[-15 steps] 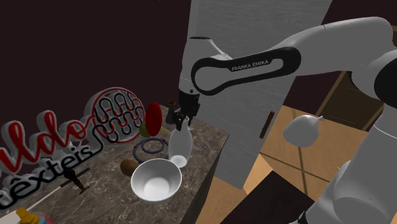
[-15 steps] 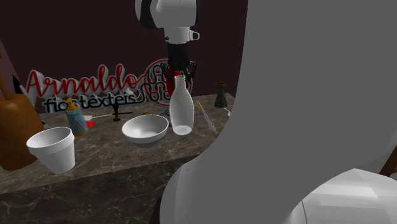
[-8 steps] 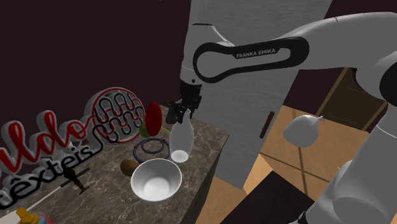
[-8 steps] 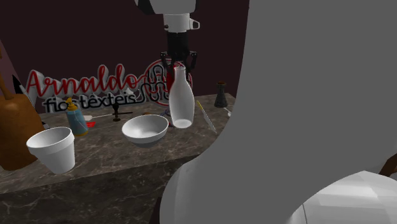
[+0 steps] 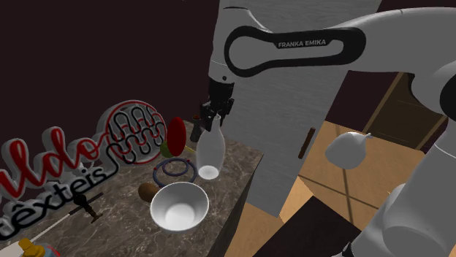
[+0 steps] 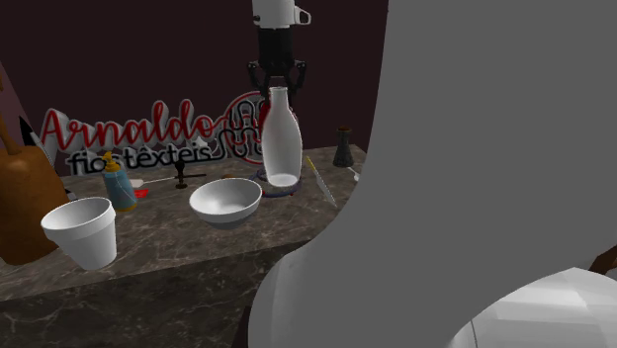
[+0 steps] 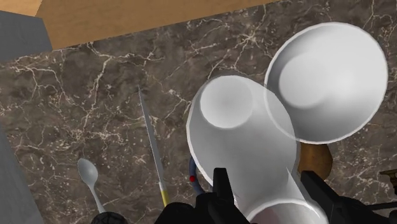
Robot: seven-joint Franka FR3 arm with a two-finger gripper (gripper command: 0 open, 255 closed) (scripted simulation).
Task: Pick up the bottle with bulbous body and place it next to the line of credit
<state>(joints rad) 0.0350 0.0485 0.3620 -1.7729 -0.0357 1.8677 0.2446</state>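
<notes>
Lifted higher, bottle [image 6: 281,138] hangs clamped in jaws over ring [image 5: 156,173], bowl [image 6: 225,201] just beside.

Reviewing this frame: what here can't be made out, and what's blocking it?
- Second exterior view: the right part of the counter is hidden behind the robot's grey body.
- Second exterior view: the brown thing is cut off by the left edge, so I can't identify it.
- Shoulder view: the start of the lettering on the sign is cut off by the left edge.
- Wrist view: the brown item is mostly covered by the bowl and the bottle.
</notes>
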